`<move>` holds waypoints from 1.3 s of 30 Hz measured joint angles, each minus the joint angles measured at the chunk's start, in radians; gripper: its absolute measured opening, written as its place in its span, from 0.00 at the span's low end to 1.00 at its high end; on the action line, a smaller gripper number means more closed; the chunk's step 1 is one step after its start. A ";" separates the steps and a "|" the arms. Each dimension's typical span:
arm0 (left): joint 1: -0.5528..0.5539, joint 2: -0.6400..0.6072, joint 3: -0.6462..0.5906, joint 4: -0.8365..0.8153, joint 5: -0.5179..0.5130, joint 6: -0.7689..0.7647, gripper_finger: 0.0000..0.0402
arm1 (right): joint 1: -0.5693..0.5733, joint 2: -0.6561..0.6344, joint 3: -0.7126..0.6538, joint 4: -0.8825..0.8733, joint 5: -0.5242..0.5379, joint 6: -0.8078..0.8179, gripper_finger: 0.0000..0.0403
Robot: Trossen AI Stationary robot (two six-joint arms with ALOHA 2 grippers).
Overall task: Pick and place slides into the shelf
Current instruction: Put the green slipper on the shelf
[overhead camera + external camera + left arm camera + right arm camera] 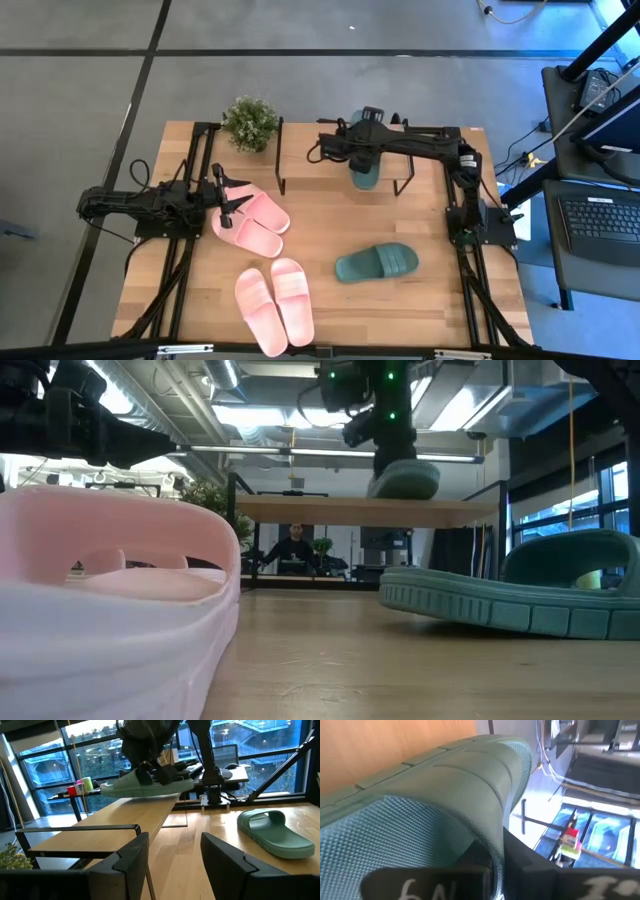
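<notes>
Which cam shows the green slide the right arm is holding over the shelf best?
Left wrist view: the held green slide shows whole, side-on, just above the shelf. High view has the arm covering most of it. Low view shows only one end. Right wrist view is too close, showing only part of the slide.

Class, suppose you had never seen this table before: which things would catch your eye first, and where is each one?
First, the right pincer, shut on a green slide over the shelf at the table's far side. Next, two pink pairs: one at the open left pincer, another near the front edge. The other green slide lies alone right of centre.
</notes>
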 joint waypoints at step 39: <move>0.000 0.000 0.000 0.000 0.000 0.001 0.43 | -0.005 0.000 -0.035 0.044 -0.031 -0.007 0.31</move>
